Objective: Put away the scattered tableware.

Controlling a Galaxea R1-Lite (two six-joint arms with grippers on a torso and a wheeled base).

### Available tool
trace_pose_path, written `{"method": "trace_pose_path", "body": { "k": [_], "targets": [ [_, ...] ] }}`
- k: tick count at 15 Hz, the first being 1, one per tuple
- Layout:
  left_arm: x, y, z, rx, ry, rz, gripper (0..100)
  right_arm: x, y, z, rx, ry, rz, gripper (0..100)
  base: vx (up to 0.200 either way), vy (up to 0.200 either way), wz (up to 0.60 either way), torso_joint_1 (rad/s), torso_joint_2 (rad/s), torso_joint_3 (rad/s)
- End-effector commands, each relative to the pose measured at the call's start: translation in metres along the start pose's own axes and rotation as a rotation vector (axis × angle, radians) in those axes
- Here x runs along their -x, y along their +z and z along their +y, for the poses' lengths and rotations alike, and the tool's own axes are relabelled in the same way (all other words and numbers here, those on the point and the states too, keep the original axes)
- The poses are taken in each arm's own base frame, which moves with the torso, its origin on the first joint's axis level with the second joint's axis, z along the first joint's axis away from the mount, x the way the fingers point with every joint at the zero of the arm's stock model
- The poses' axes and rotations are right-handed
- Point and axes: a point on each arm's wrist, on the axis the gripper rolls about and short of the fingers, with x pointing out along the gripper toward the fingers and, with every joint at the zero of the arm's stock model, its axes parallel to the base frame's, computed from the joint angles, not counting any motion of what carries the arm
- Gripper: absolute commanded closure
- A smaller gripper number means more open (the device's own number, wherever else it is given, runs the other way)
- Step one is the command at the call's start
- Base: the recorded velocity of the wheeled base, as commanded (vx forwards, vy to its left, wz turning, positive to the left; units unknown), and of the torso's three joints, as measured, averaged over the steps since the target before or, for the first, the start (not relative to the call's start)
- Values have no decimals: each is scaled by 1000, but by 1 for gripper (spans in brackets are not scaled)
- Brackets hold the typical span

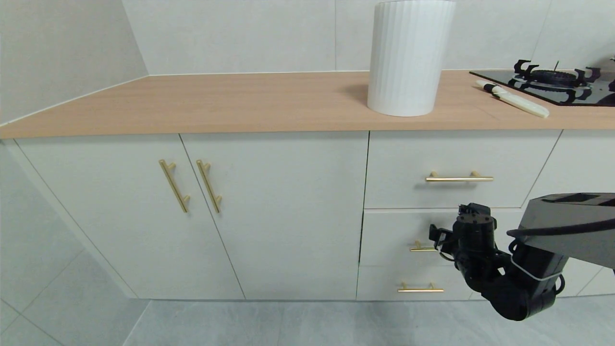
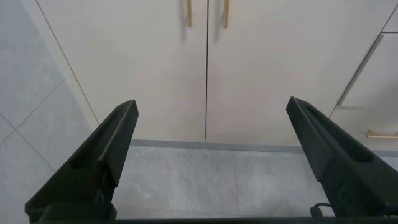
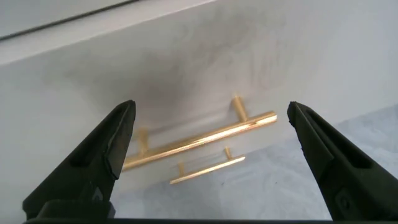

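Observation:
A white knife point(image 1: 513, 99) with a black band lies on the wooden countertop point(image 1: 216, 103) beside the hob. A tall white ribbed container point(image 1: 406, 57) stands on the counter to its left. My right gripper point(image 1: 436, 239) is low in front of the drawer stack, open, at the middle drawer's gold handle point(image 1: 419, 249). In the right wrist view the right gripper point(image 3: 211, 115) has its jaws spread either side of that handle point(image 3: 199, 140), with nothing held. My left gripper point(image 2: 211, 112) is open and empty, facing the double cabinet doors point(image 2: 249, 74) near the floor.
A black gas hob point(image 1: 552, 81) sits at the counter's right end. Of three drawers, the middle one is slightly open and the others are shut, with a top handle point(image 1: 459, 179) and a bottom handle point(image 1: 420, 289). The two cabinet doors with gold handles point(image 1: 192, 186) are shut. Grey tiled floor point(image 1: 240, 322) lies below.

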Motion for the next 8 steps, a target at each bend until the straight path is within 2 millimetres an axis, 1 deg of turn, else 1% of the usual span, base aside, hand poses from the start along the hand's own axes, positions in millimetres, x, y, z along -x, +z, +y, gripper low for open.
{"method": "trace_pose_path", "body": {
  "k": [1,3,5,7,8],
  "targets": [
    [0,0,0,0,1,1,0,-9,-1,0,-18,-6,-24,0,0,0,0,0,0,0],
    [0,0,0,0,1,1,0,-16,4,1,-48,-26,-80,0,0,0,0,0,0,0],
    [0,0,0,0,1,-1,0,-17,5,1,-51,-26,-85,0,0,0,0,0,0,0],
    [0,0,0,0,1,-1,0,-15,7,1,-56,-25,-94,0,0,0,0,0,0,0],
    [0,0,0,0,1,-1,0,-10,12,1,-60,-21,-100,0,0,0,0,0,0,0]
  ]
}}
